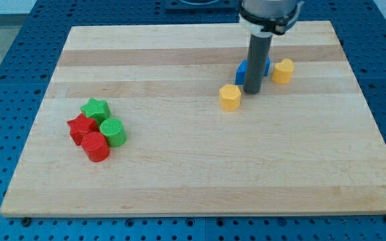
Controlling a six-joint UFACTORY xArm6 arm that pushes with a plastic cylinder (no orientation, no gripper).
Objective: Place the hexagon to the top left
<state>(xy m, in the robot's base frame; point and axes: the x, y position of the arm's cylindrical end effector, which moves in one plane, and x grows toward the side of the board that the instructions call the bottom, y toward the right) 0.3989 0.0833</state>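
A yellow hexagon block (230,97) lies on the wooden board (179,174), right of centre. My tip (252,91) stands just to its right and slightly above it, close to it but with a small gap. Behind the rod a blue block (242,71) is partly hidden, so its shape is unclear. A second yellow block (283,70), roughly heart-shaped, lies to the right of the rod.
At the view's left is a tight cluster: a green star (95,108), a red star (80,126), a green cylinder (113,132) and a red cylinder (96,146). A blue perforated table surrounds the board.
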